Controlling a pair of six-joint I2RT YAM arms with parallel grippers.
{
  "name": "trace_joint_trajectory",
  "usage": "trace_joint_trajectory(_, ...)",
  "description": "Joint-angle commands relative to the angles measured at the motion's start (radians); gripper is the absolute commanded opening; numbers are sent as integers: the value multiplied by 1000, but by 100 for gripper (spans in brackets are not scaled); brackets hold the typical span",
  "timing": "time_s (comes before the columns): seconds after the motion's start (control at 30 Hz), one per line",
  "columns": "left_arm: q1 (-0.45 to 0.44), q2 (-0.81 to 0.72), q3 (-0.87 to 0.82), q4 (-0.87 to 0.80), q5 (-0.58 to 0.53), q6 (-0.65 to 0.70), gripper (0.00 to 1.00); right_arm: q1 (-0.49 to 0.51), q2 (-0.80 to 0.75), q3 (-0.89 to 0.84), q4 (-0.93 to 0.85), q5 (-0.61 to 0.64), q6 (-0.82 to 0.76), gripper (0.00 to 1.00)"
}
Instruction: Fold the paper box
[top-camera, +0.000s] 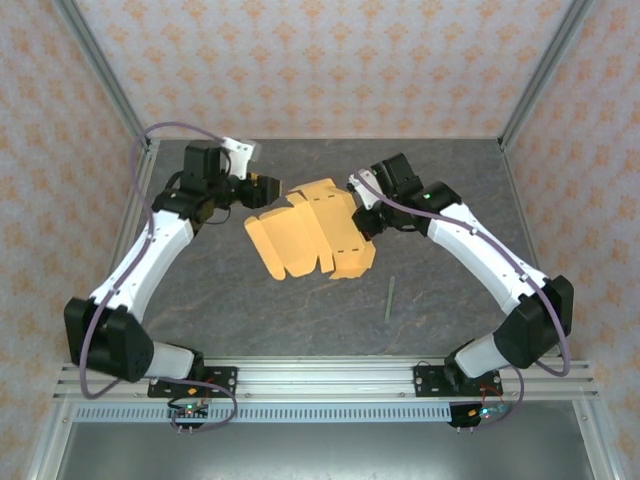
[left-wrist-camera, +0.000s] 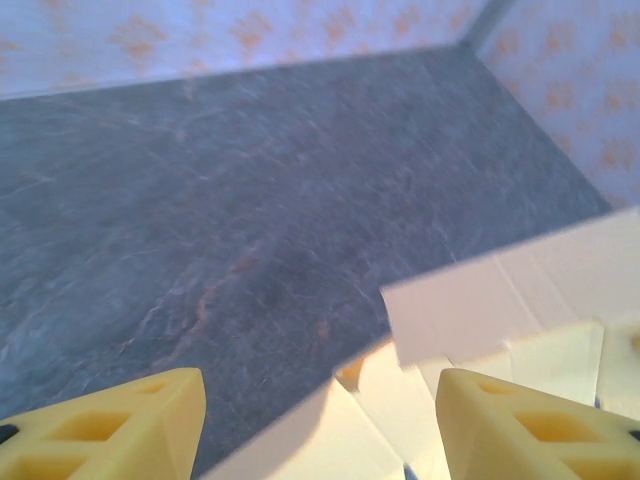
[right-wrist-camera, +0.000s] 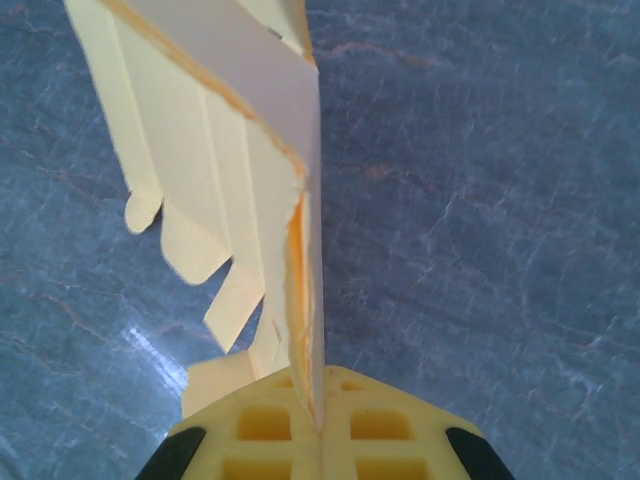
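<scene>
Since the paper box, a part-creased tan die-cut sheet, is held partly raised over the middle of the table with its right edge clamped in the right pincer, its free flaps reach leftward toward the left pincer. That pincer stands wide, gripping nothing. In its wrist view the card's corner lies just ahead, nearer one finger than the other. The sheet's long axis runs roughly across the table, between the two arms. With the left arm nearer the loose flaps, the next fold probably falls to it. A thin greenish stick lies well apart, toward the right arm's base, obstructing nothing.
</scene>
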Motion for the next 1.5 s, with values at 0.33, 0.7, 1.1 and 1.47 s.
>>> trace_joint_trajectory(0.33,-198,-182,-216,47,-199,-306,62,-86,219,208,-205,-131,145,0)
trace_joint_trajectory(0.7,-259,54,-269,203,-70,-532,39,-116,292,275,-287,-121,214,0)
trace_joint_trajectory(1.1,-294,422,-104,341,-40,-585,16,-124,388,303,-292,-72,200,0)
trace_joint_trajectory(1.47,-295,530,-81,339,-77,-578,9,-132,455,344,-294,-60,183,0)
